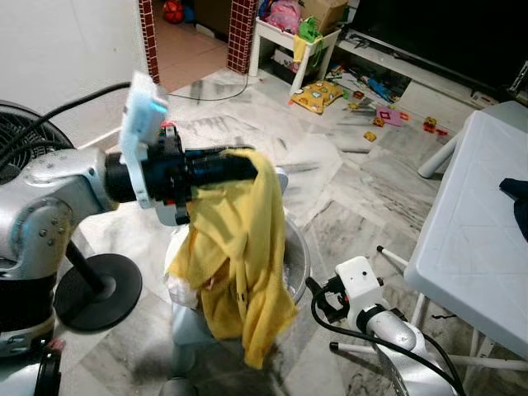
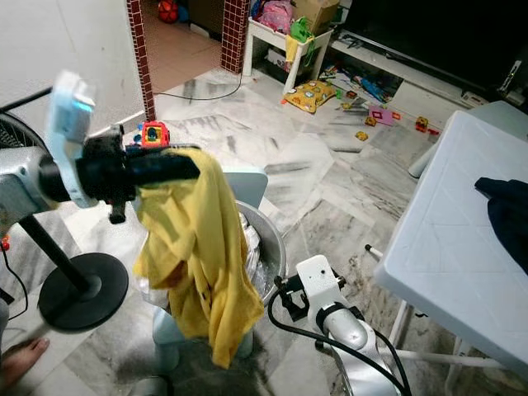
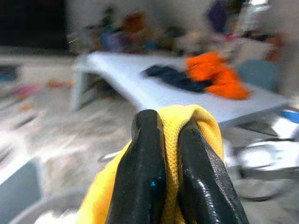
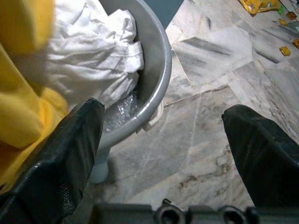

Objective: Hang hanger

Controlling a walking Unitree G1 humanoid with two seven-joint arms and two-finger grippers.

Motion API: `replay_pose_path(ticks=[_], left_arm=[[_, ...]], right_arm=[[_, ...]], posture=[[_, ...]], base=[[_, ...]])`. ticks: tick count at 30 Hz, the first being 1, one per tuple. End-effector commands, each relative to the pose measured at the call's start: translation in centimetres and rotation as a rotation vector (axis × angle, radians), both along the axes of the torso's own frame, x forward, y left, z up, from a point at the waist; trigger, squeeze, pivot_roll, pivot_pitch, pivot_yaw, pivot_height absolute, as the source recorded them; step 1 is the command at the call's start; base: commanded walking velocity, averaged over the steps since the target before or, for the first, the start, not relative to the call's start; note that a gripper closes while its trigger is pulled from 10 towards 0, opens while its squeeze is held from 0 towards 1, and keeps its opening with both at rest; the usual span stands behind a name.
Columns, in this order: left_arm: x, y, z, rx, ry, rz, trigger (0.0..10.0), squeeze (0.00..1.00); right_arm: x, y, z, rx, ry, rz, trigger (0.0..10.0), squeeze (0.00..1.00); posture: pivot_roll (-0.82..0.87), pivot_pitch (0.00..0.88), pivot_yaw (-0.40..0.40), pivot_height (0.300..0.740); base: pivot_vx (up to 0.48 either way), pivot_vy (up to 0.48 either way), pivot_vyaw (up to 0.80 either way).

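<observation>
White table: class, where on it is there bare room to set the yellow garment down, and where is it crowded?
The white table is bare across its near and middle surface, bordered by its front edge and the dark garment at its far right. That corner is taken. The basin below the yellow garment is crowded with white cloth.

A yellow garment point(image 1: 235, 256) hangs in mid-air, its upper edge pinched between the closed black fingers point(image 3: 145, 182) of the left gripper point(image 1: 247, 165). The cloth drapes in loose folds straight down from that grip, its lowest corner ending well above the floor. It hangs in front of a grey metal basin point(image 2: 268, 239) holding white laundry point(image 4: 93, 60) (a small dark mark or button shows on the lower yellow fabric). No hanger can be made out.
</observation>
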State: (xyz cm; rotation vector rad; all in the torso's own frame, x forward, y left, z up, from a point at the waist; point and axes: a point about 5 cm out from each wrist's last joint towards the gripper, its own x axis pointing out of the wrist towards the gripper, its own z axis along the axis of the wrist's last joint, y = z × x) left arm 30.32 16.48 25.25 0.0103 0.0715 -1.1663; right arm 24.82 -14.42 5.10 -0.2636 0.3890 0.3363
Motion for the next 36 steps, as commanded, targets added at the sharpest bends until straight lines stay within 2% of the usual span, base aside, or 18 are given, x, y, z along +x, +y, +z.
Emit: replay_pose_path(ticks=[1,2,4,10,11,12,14,15,16,17,22,23,24,25,26,27,32,36], left_arm=[[1.4,0.7,-1.3,0.063,-0.048,0.123,0.0,0.00],[1.4,0.7,-1.3,0.063,-0.048,0.123,0.0,0.00],[3.3,1.4,-2.8,0.087,-0.045,0.297,0.0,0.00],[5.9,1.8,-4.8,0.137,-0.079,0.507,0.0,0.00],[6.9,2.2,-5.6,0.174,-0.103,0.600,0.0,0.00],[6.9,2.2,-5.6,0.174,-0.103,0.600,0.0,0.00],[7.6,3.0,-6.5,0.246,-0.139,0.714,0.0,0.00],[7.6,3.0,-6.5,0.246,-0.139,0.714,0.0,0.00],[7.8,3.6,-7.0,0.326,-0.180,0.768,0.0,0.00],[7.9,3.9,-7.2,0.349,-0.187,0.788,0.0,0.00],[7.9,4.3,-8.8,0.458,-0.193,0.819,0.0,0.00],[7.4,4.1,-10.6,0.525,-0.153,0.769,1.5,0.00],[7.3,4.1,-11.2,0.542,-0.136,0.752,1.5,0.00],[7.0,3.9,-12.1,0.574,-0.107,0.719,10.0,1.00],[6.2,3.9,-13.7,0.675,-0.094,0.663,10.0,1.00],[6.2,3.9,-13.7,0.675,-0.094,0.663,10.0,1.00],[4.8,4.7,-16.1,0.900,-0.158,0.610,10.0,1.00],[5.1,5.1,-15.4,0.919,-0.252,0.669,10.0,1.00]], right_arm=[[-0.1,-1.0,-0.1,-0.015,0.004,-0.027,10.0,0.00],[-0.1,-1.0,-0.1,-0.015,0.004,-0.027,10.0,0.00],[-0.3,-0.9,-0.1,-0.016,0.004,-0.027,10.0,0.00],[-0.3,-0.9,0.0,-0.018,-0.008,-0.030,10.0,0.00],[-0.3,-0.9,0.3,-0.018,-0.020,-0.039,10.0,0.00],[-0.3,-0.9,0.3,-0.018,-0.020,-0.039,10.0,0.00],[-0.3,-1.2,0.6,-0.020,-0.040,-0.057,10.0,0.00],[-0.3,-1.2,0.6,-0.020,-0.040,-0.057,10.0,0.00],[-0.5,-1.5,0.7,-0.022,-0.043,-0.068,10.0,0.00],[-0.6,-1.5,0.7,-0.023,-0.043,-0.072,10.0,0.00],[-1.1,-1.6,0.6,-0.026,-0.040,-0.078,10.0,0.00],[-1.2,-1.5,0.5,-0.025,-0.039,-0.078,10.0,0.00],[-1.2,-1.4,0.6,-0.024,-0.038,-0.078,10.0,0.00],[-1.3,-1.4,0.6,-0.024,-0.038,-0.077,10.0,0.00],[-1.3,-1.3,0.6,-0.023,-0.038,-0.076,10.0,0.00],[-1.3,-1.3,0.6,-0.023,-0.038,-0.076,10.0,0.00],[-1.4,-1.4,0.7,-0.023,-0.042,-0.077,10.0,0.00],[-1.5,-1.5,0.9,-0.023,-0.046,-0.081,10.0,0.00]], posture=[[0.18,0.086,-0.180,0.740],[0.18,0.086,-0.180,0.740],[0.17,0.086,-0.182,0.740],[0.16,0.088,-0.181,0.740],[0.15,0.089,-0.176,0.740],[0.15,0.089,-0.176,0.740],[0.14,0.089,-0.171,0.740],[0.14,0.089,-0.171,0.740],[0.13,0.091,-0.167,0.740],[0.13,0.091,-0.167,0.740],[0.13,0.098,-0.164,0.740],[0.12,0.100,-0.163,0.740],[0.12,0.100,-0.163,0.740],[0.12,0.101,-0.164,0.740],[0.13,0.101,-0.163,0.740],[0.13,0.101,-0.163,0.740],[0.12,0.103,-0.161,0.740],[0.12,0.103,-0.163,0.740]], base=[[0.000,0.000,0.00],[0.000,0.000,0.00],[0.000,0.000,0.00],[0.000,0.000,0.00],[0.000,0.000,0.00],[0.000,0.000,0.00],[0.000,0.000,0.00],[0.000,0.000,0.00],[0.000,0.000,0.00],[0.000,0.000,0.00],[0.000,0.000,0.00],[0.000,0.000,0.00],[0.000,0.000,0.00],[0.000,0.000,0.00],[0.000,0.000,0.00],[0.000,0.000,0.00],[0.000,0.000,0.00],[0.000,0.000,0.00]])
